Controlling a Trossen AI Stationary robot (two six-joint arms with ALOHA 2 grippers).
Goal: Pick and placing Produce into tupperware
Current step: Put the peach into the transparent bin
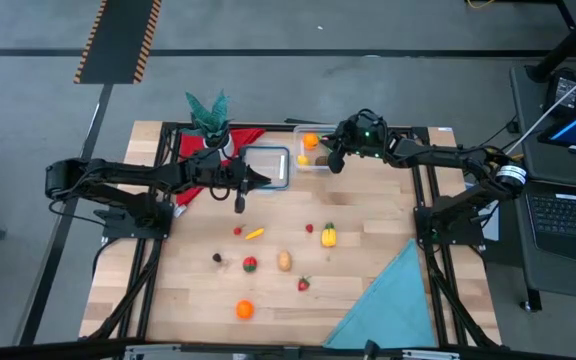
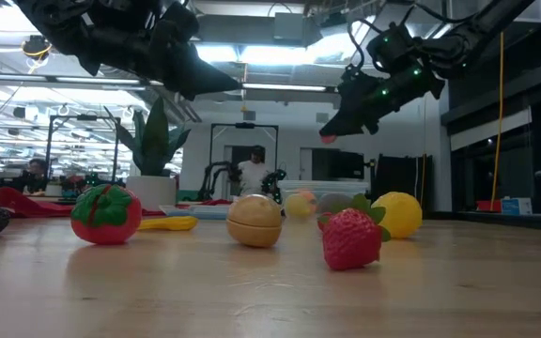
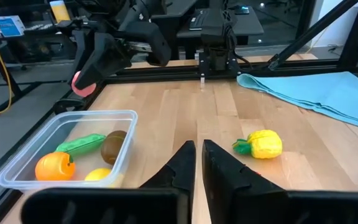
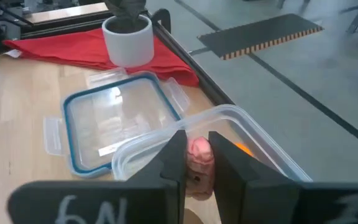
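My right gripper (image 4: 196, 163) pinches a pink toy (image 4: 199, 160) over the tub (image 4: 263, 140). My left gripper (image 3: 197, 163) is closed tight, holding nothing.

My right claw (image 4: 197, 163) pinches a small pink fruit (image 4: 199, 160) well above the clear tub (image 3: 17, 169), which sits at the table's far edge beside the blue-rimmed lid. Inside the tub lie an orange (image 3: 55, 167), a green pod (image 3: 81, 144), a brown fruit (image 3: 113, 145) and something yellow (image 3: 98, 176) (mostly hidden by the wall). Out on the wood, well apart from the tub, rest a yellow pineapple (image 1: 328, 236), a strawberry (image 2: 351, 238), a red tomato (image 2: 106, 214), a tan potato (image 2: 255, 221), a yellow banana (image 1: 255, 234) and another orange (image 1: 244, 310).
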